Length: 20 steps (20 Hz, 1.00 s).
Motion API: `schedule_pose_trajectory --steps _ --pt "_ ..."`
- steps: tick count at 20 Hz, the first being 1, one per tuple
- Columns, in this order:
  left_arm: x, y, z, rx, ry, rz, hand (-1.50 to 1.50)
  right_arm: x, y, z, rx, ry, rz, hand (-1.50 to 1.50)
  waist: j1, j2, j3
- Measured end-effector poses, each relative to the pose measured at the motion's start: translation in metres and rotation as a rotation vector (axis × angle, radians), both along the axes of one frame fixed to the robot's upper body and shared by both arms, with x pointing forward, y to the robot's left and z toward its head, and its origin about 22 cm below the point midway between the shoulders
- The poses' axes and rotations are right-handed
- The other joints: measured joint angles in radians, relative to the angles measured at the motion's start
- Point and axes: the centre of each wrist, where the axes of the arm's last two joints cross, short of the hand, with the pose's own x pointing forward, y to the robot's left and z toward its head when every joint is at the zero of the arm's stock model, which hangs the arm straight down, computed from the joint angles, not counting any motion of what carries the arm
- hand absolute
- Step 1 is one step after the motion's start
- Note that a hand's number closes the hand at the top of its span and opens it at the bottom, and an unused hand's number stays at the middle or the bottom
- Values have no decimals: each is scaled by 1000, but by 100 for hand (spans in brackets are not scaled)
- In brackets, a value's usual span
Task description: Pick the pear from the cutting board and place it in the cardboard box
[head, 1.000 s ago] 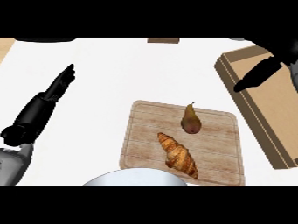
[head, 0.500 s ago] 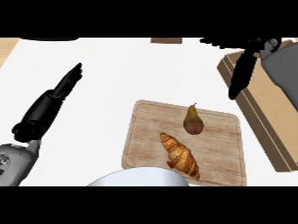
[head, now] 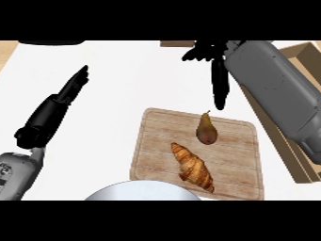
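Here the right hand's (head: pixel 215 59) fingers (head: pixel 220 89) are mostly straight, one long dark digit pointing down toward the board (head: pixel 239 155), its tip just short of the board's far edge and above the pear's (head: pixel 206 129) stem. The other fingers spread toward the top of the view near a small brown object (head: pixel 173 44) at the counter's far edge. The hand holds nothing. Behind it the grey right forearm (head: pixel 281 89) runs diagonally down to the right, covering much of the box (head: pixel 308 56), of which a corner at the upper right and a strip of wall at the lower right show.

The left hand (head: pixel 55 110) lies at the view's left, fingers straight and together, pointing up and to the right over the white counter (head: pixel 135 80), holding nothing and well apart from the board. Its grey forearm (head: pixel 6 174) enters from the lower left corner.

The pear lies on the board's far half, stem toward the top, untouched by either hand. Just beside it, nearer the view's lower edge, a croissant (head: pixel 193 167) lies diagonally on the board. A pale round rim (head: pixel 142 190) overlaps the board's near left corner.
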Motion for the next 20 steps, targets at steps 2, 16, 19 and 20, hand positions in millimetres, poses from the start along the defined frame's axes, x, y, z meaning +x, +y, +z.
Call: schedule_pose_trajectory --steps 2,16,19,20 --pt "2 2 -2 -2 0 4 0 1 17 -3 -35 28 7 -150 -3 0 0" --pt "-6 9 -5 1 3 19 0 -9 57 -42 -172 97 5 -150 -21 -6 1" --pt "-2 7 -5 2 -1 19 0 -11 54 -49 -196 84 3 -150 -22 -5 1" --pt "-4 5 -5 1 0 18 0 -13 57 -50 -195 80 1 -150 -23 -6 1"
